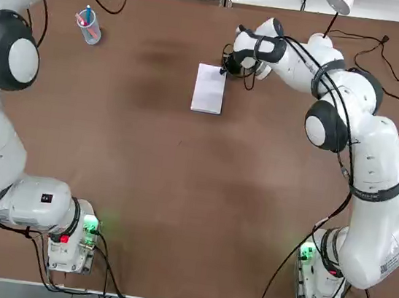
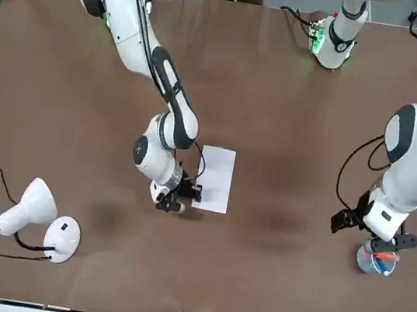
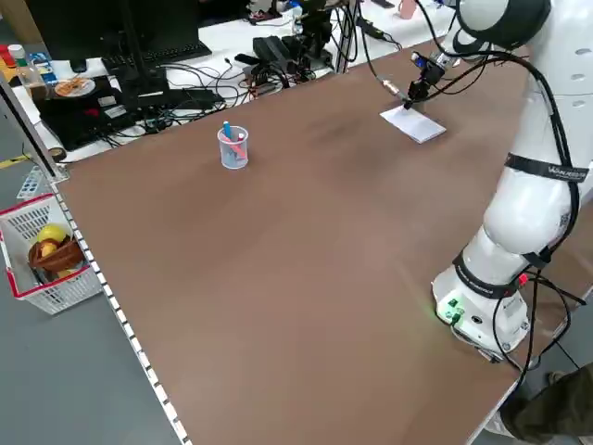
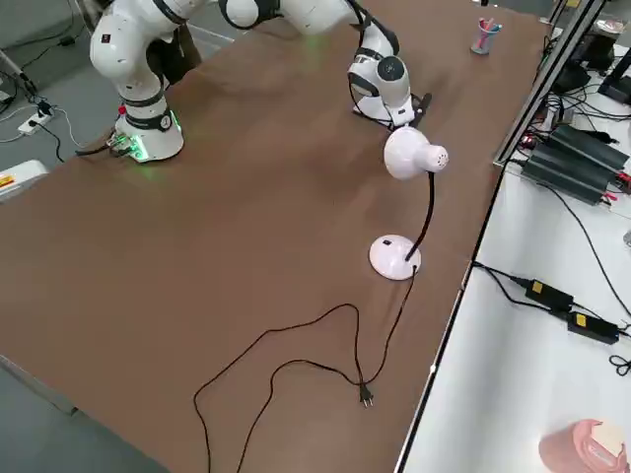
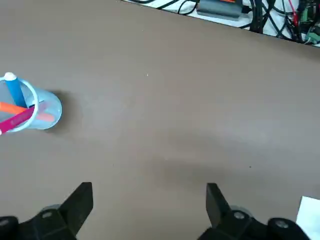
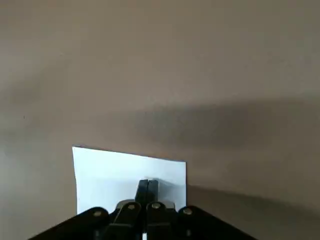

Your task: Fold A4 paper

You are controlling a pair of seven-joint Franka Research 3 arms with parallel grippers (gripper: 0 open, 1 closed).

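So the right arm is reaching way out from its base, bent at the elbow, with the forearm angling down and inward across the brown surface. Its end effector has both fingertips pressed together, closed, and it's sitting at the A4 paper, fingertips over the white sheet. Can't tell if they're actually touching it. The paper lies flat, a narrow rectangle, and most of it is on the robot's side of that end effector.

Left arm is stretched forward too, wrist out over the far part of the surface. The left end effector is wide open, nothing between the fingers, pointing down. A clear cup of pens stands near it, well apart from the paper. The white lamp is on the other side, beyond the right end effector from the cup, with its round base resting on the surface.
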